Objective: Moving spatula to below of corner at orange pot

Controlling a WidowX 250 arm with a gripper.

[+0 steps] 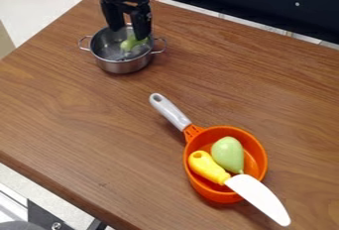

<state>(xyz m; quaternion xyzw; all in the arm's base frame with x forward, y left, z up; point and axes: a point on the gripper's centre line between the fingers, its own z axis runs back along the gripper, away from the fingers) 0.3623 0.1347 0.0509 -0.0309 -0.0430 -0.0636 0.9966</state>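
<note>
Camera view: gripper [129,31] is over the metal pot [122,67], 2 fingers spread apart. Spatula [258,197] has its yellow handle [206,166] inside the orange pot [212,191], white blade poking out past the rim. My worry: grabbing that handle could snag the green toy [228,153] beside it, and too low a lift might drag the pot. Table edge [66,193] is lower left, so I'd travel over the wood [126,110] between the 2 pots.
</note>
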